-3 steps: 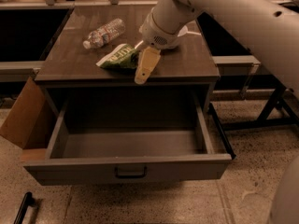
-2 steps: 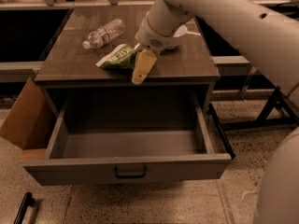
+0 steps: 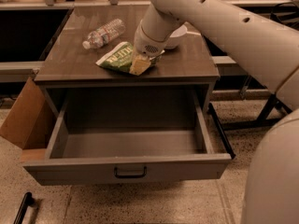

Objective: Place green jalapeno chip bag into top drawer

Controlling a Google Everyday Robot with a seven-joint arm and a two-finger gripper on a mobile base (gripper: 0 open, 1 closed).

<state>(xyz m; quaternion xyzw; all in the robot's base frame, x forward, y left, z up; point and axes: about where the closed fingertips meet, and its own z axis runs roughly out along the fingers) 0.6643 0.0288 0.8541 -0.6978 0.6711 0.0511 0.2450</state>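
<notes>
Having dropped since a second ago, pincer [image 3: 140, 65] meets green jalapeno chip bag [image 3: 114, 56], grip state unclear

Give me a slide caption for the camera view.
Gripper at the green jalapeno chip bag on the cabinet top, top drawer open below.

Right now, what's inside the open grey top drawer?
The grey top drawer shows only bare floor and walls; its front panel hides the nearest strip. The crumpled green foil chip bag lies on the cabinet top by the claw.
</notes>
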